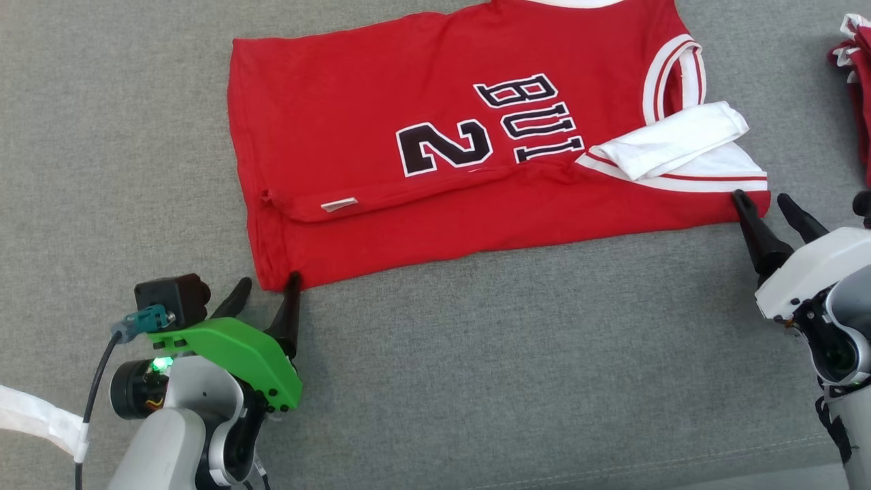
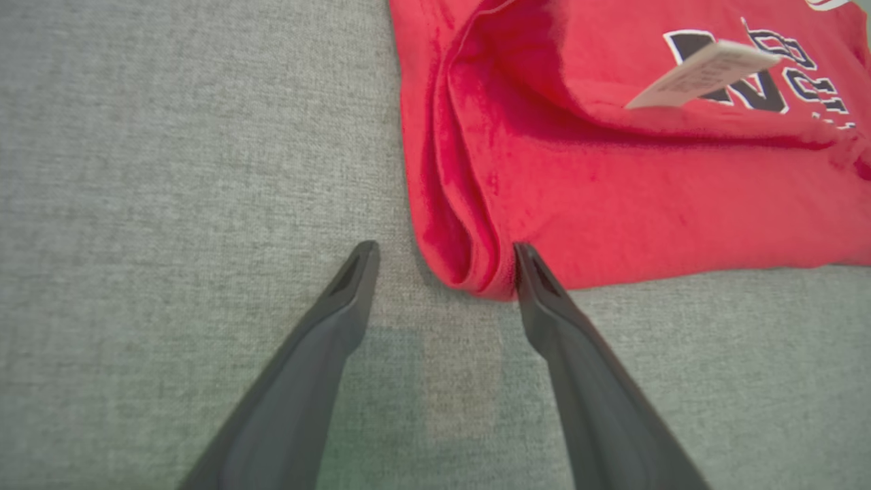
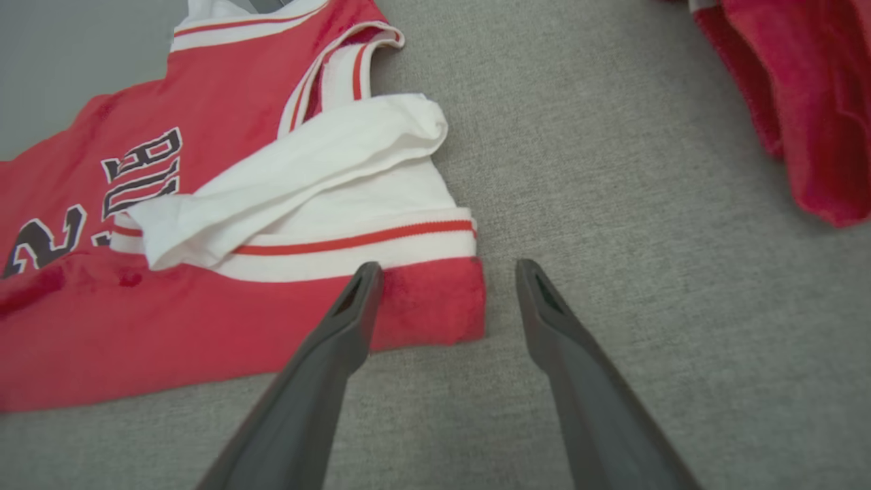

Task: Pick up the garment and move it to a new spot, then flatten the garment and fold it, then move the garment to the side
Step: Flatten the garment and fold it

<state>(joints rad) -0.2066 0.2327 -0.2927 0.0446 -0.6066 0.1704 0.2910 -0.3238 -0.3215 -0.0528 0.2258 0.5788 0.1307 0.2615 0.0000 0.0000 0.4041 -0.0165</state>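
Observation:
A red jersey garment point(image 1: 422, 122) with black lettering, a "2" and white trim lies flat on the grey cloth surface, its near edge folded over. A white sleeve point(image 1: 674, 146) lies across its right end. My left gripper point(image 1: 267, 286) stands open at the garment's near left corner point(image 2: 476, 272), one finger touching the hem. My right gripper point(image 1: 762, 203) is open at the near right corner point(image 3: 435, 299), which sits between its fingers. Neither gripper holds the cloth.
Another red and white piece of clothing point(image 1: 854, 68) lies at the far right edge, also seen in the right wrist view point(image 3: 803, 102). A white strip point(image 1: 34, 415) lies at the lower left. Grey fabric point(image 1: 544, 340) stretches in front of the garment.

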